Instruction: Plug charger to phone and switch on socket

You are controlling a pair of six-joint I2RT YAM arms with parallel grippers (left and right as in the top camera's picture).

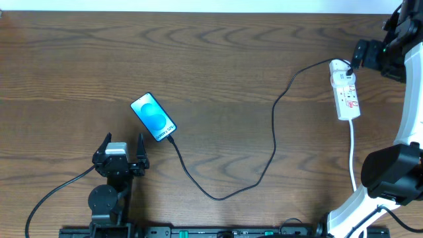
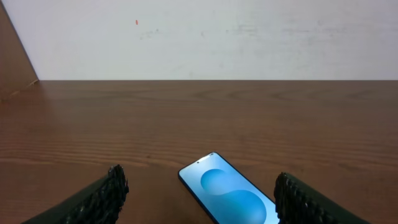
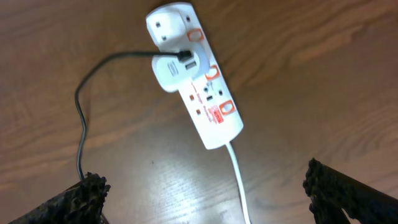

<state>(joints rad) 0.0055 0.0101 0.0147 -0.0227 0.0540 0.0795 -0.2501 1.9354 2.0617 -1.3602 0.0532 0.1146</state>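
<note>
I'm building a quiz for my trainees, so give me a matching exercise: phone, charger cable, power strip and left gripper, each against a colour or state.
1 phone
2 charger cable
3 power strip
4 left gripper

A white with red marks
B open, holding nothing
C thin and black
D blue screen, face up

Pairs: 1-D, 2-C, 3-A, 4-B

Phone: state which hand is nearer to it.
Left. The left hand sits just short of the phone; the right hand is far off, over the socket.
</note>
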